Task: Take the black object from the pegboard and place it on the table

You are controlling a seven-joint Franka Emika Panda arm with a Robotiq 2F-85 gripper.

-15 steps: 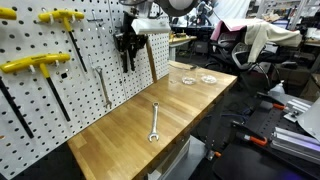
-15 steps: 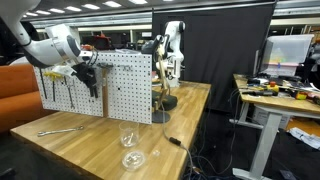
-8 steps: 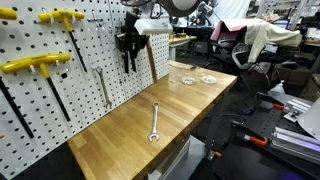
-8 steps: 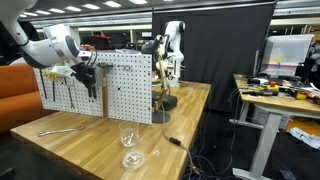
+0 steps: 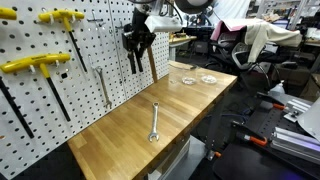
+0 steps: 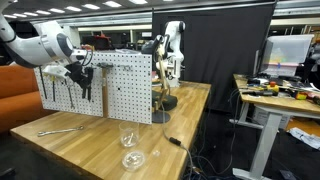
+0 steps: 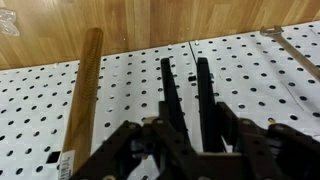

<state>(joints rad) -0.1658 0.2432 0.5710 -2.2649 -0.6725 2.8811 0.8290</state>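
The black pliers point(image 5: 134, 58) hang with their two long handles pointing down, in front of the white pegboard point(image 5: 60, 100). My gripper point(image 5: 138, 33) is shut on their head. In the wrist view both handles point(image 7: 168, 85) run out from between my fingers point(image 7: 190, 130) over the pegboard point(image 7: 120, 100). The pliers point(image 6: 84, 90), gripper point(image 6: 78, 72) and pegboard point(image 6: 125, 80) also show in an exterior view. The light wood table point(image 5: 190, 110) lies below.
A wooden hammer handle point(image 7: 82, 95) hangs close beside the pliers, and a silver wrench point(image 5: 103, 88) hangs further along. Yellow T-handle tools point(image 5: 35, 65) hang on the board. A wrench point(image 5: 154, 122) and clear glass dishes point(image 5: 187, 80) lie on the table. A stand point(image 6: 160, 90) rises at the far end.
My gripper has moved a little sideways along the pegboard, and the pliers have moved with it.
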